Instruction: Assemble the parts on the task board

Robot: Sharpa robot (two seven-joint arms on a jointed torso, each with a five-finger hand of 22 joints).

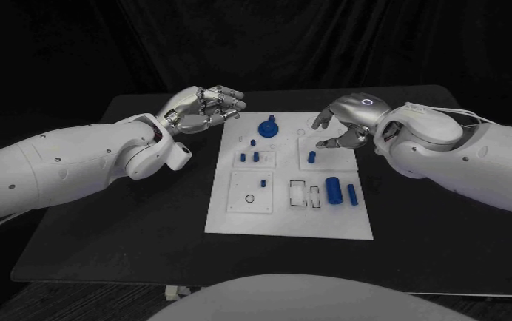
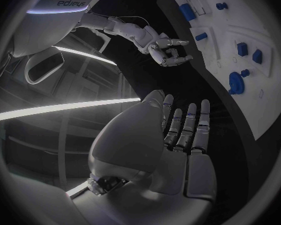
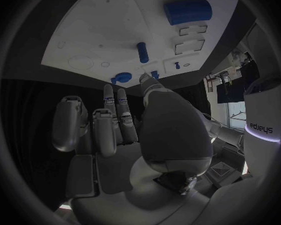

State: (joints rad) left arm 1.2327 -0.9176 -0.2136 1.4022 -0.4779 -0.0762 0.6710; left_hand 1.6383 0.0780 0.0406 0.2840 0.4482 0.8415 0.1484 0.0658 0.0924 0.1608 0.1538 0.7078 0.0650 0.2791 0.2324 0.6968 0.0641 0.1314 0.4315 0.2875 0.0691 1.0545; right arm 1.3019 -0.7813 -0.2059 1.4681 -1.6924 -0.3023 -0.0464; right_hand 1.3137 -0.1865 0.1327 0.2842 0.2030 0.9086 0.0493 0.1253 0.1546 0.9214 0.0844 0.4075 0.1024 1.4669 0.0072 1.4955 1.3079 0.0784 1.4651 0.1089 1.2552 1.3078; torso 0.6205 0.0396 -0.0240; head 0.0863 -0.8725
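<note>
Task board (image 1: 290,210): right hand (image 1: 343,127) spread, empty, over upright blue peg (image 1: 311,157); left hand (image 1: 200,109) loosely curled, empty. Next: pinch peg.

Partly hidden at the board's far edge
The right hand (image 1: 343,123) covers part of the task board (image 1: 240,210); small blue parts (image 1: 250,157) are too tiny to identify.

arms: white, smooth shells, small dark screws | robot hand (image 1: 203,108): silver, many-fingered | wrist: glowing ring
</note>
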